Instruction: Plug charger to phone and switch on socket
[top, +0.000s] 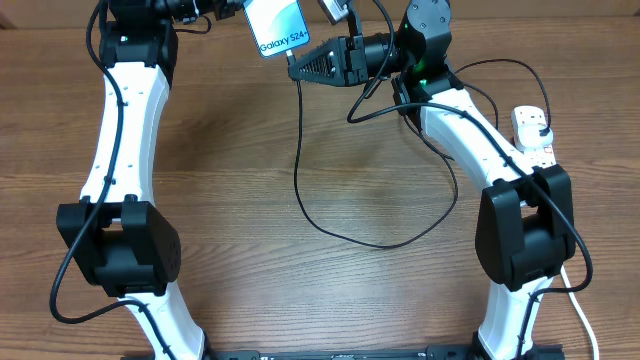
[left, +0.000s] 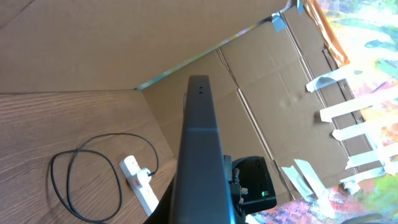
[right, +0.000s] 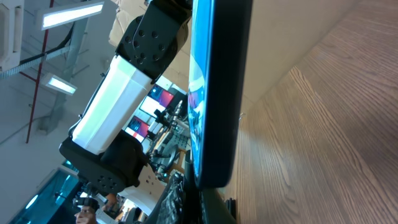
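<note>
The left gripper (top: 225, 10) is seen at the far edge of the worktop (top: 250, 200), partly cut off by the frame. Its jaws appear clamped on the phone (top: 280, 28), though the fingers themselves are hidden. The phone is held clear of the wood near the middle of the far edge, with its lit screen turned upward and "Galaxy S24" readable on it. In the left wrist view the phone (left: 199, 155) is shown edge-on as a dark slab rising from the bottom of the frame.

The right gripper (top: 296, 70) is pointed toward the left edge, its tip just beside the phone's lower end. Its jaws are brought together on the free end of the charger (top: 300, 170). Whether the tip is seated in the phone cannot be told. In the right wrist view the phone's (right: 217, 93) dark rim fills the centre, close to the camera.

From the right jaws the charger drops to the wood, is looped across the middle of the worktop and is led back toward the right edge. The socket (top: 535, 135) lies there, near the far right corner, and the charger's other end reaches it. The state of its switches cannot be made out.
</note>
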